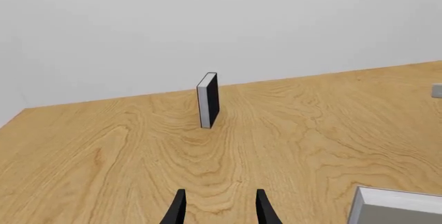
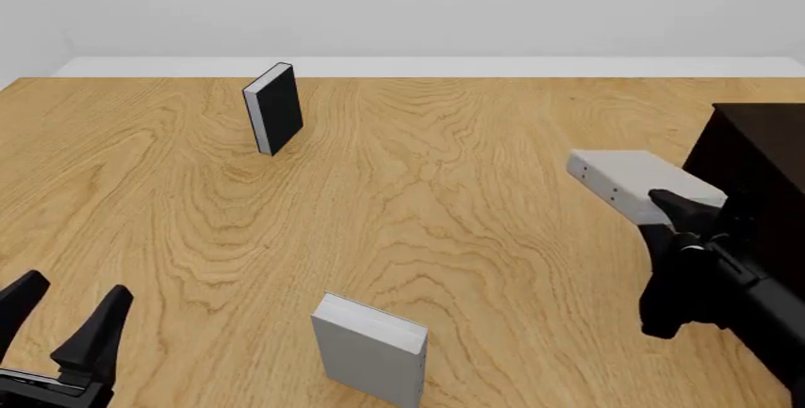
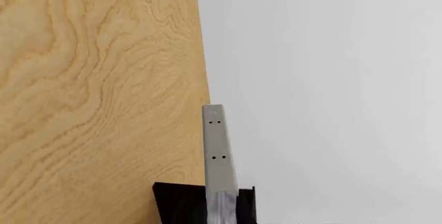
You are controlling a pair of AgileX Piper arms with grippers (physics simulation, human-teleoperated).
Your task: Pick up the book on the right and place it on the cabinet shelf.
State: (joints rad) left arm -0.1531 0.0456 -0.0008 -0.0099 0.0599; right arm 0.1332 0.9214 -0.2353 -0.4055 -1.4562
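The slim light grey book (image 2: 627, 180), with tiny dark dots on its narrow face, is held in the air at the right, just left of the dark cabinet (image 2: 759, 149). My right gripper (image 2: 681, 212) is shut on its near end. In the right wrist view the book's dotted narrow face (image 3: 218, 151) sticks out between the black fingers (image 3: 176, 203). My left gripper (image 2: 66, 321) is open and empty at the near left; its fingertips (image 1: 181, 199) show in the left wrist view.
A black-covered book with white pages (image 2: 274, 106) stands upright at the far left, also in the left wrist view (image 1: 208, 100). A broader plain grey book (image 2: 369, 350) stands near the front middle, also in the left wrist view (image 1: 397, 207). The wooden table (image 2: 440, 201) carries them all.
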